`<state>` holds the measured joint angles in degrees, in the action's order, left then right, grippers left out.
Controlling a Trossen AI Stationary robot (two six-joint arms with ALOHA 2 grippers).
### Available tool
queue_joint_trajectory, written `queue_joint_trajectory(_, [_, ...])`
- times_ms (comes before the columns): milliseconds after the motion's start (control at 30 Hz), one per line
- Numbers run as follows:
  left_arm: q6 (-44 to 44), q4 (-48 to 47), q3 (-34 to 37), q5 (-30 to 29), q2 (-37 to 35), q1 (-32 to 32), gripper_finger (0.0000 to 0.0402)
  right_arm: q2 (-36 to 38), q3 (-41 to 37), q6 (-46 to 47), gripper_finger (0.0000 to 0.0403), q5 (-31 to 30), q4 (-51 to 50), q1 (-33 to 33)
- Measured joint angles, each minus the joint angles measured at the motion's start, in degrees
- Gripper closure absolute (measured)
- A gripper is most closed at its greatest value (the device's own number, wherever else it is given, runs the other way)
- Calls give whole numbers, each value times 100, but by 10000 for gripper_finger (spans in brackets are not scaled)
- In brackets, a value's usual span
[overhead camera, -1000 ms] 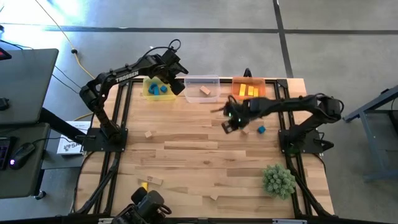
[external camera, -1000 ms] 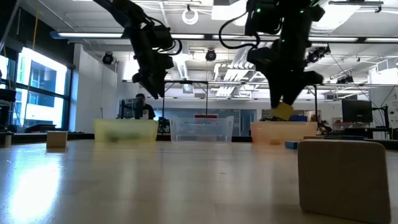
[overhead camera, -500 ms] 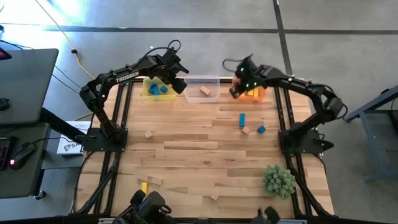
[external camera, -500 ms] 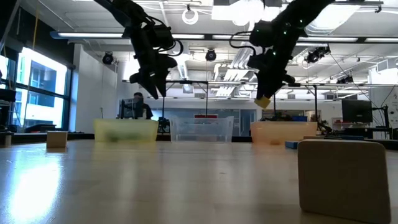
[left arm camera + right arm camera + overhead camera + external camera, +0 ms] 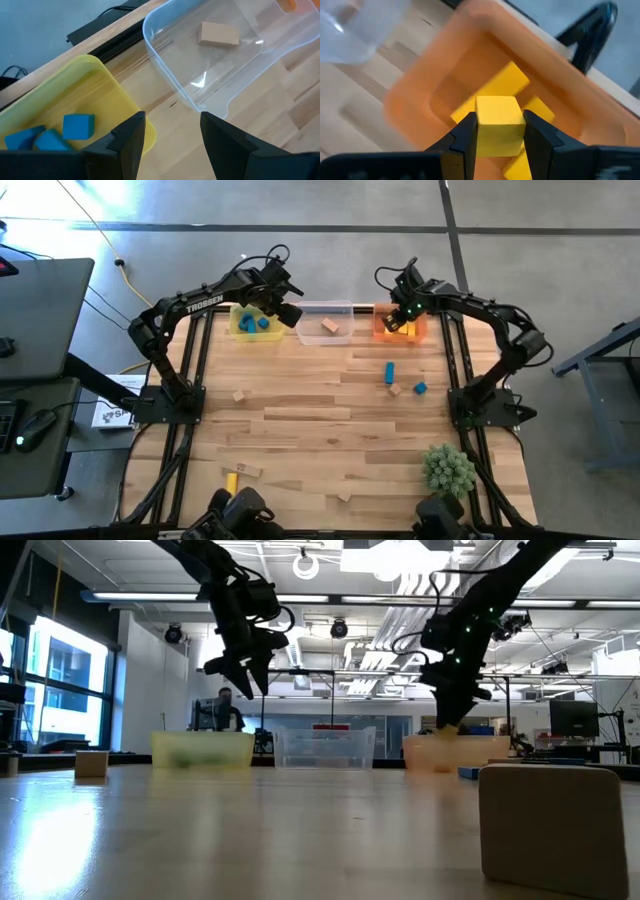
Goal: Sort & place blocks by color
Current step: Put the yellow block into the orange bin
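Observation:
My right gripper (image 5: 499,136) is shut on a yellow cube (image 5: 499,125) just above the orange bin (image 5: 380,330), which holds other yellow blocks (image 5: 512,80). My left gripper (image 5: 172,135) hangs open above the gap between the yellow bin (image 5: 75,95) and the clear bin (image 5: 210,60). Blue blocks (image 5: 77,125) lie in the yellow bin and a tan block (image 5: 218,34) in the clear one. Loose on the table lie a blue bar (image 5: 389,371), a blue cube (image 5: 420,388), a tan piece (image 5: 395,389) and others. My right gripper pinches the yellow cube by two opposite side faces (image 5: 480,127), one finger (image 5: 462,137) on each. It comes from above, pointing down. The cube is lifted clear, over the yellow blocks in the orange bin (image 5: 410,100).
A spiky green plant ball (image 5: 447,468) sits near the table's right near corner. More blocks lie at the left (image 5: 239,395) and near the near edge (image 5: 232,479), (image 5: 345,496). A tan block (image 5: 553,825) stands close to the low camera. The three bins line the far edge.
My right gripper has carried the yellow cube from above the loose blocks at mid-right toward the far edge, over the orange bin, and now hangs close above its rim, staying shut on the cube.

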<state>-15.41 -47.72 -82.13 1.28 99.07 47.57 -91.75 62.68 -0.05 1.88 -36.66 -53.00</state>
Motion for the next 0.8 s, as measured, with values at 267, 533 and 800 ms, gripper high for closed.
queue_joint_trajectory(267, [-150, -2, 0, 0, 0, 0, 220, -246, -173, 0, 300, -36, -64, -175])
queue_joint_trajectory(533, [-207, -2, 0, 2, 0, 0, 220, -305, -173, 0, 297, -58, -27, -179])
queue_joint_trajectory(800, [-252, -4, 0, 2, 0, 0, 220, -305, -173, -25, 223, -68, -32, -177])
